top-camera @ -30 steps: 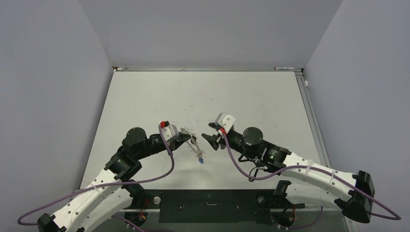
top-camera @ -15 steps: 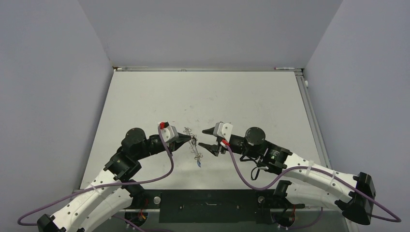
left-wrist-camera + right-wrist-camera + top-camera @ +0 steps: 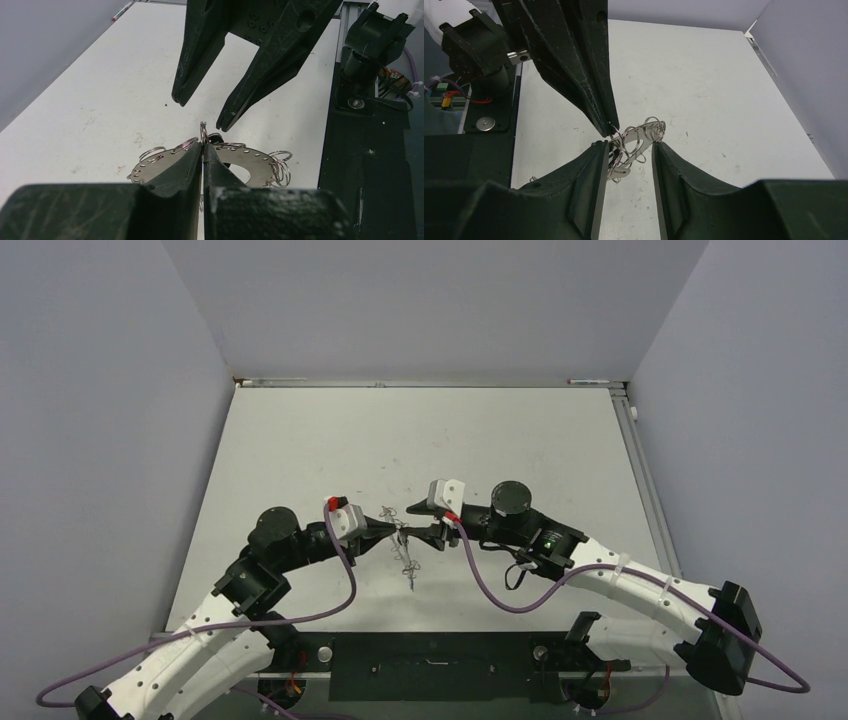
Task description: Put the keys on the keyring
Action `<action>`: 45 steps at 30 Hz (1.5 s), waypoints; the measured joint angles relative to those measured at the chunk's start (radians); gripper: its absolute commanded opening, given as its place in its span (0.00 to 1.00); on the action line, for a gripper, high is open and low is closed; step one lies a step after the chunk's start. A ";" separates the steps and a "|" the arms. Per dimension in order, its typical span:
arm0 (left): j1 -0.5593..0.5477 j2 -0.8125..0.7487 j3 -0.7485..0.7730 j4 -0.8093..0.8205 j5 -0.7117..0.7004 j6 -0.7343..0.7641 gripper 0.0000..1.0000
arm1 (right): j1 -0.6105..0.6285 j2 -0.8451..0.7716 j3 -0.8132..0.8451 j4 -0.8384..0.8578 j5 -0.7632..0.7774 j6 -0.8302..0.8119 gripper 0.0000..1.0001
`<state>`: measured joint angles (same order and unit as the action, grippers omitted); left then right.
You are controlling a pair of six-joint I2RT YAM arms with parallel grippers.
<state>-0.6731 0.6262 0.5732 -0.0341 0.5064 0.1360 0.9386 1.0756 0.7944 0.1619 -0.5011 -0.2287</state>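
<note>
Left gripper (image 3: 202, 146) is clenched on the wide flat grey metal keyring (image 3: 241, 154). Right gripper (image 3: 629, 146) jaws are just short of it, parted. The key is indiscernible.

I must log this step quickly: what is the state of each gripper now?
Left gripper: closed, holding the keyring at its rim.
Right gripper: open, both fingers just short of the keyring.

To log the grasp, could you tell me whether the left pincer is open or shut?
Shut: in the left wrist view the left pincer shows no gap and clamps the keyring by its rim.
</note>
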 measured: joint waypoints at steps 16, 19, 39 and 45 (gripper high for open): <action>0.000 -0.004 0.000 0.000 0.004 0.000 0.00 | -0.044 0.087 0.042 -0.029 -0.165 0.000 0.15; 0.000 -0.004 0.000 0.000 0.004 0.000 0.00 | -0.049 0.087 0.042 -0.030 -0.177 0.000 0.10; 0.000 -0.014 0.000 0.016 -0.002 0.006 0.47 | -0.056 0.087 0.042 -0.045 -0.200 0.003 0.05; -0.001 -0.038 0.000 0.017 -0.011 0.007 0.57 | -0.056 0.054 0.022 -0.037 -0.132 0.019 0.05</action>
<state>-0.6739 0.5884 0.5732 -0.0174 0.4953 0.1429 0.8829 1.1297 0.8165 0.1253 -0.6334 -0.2100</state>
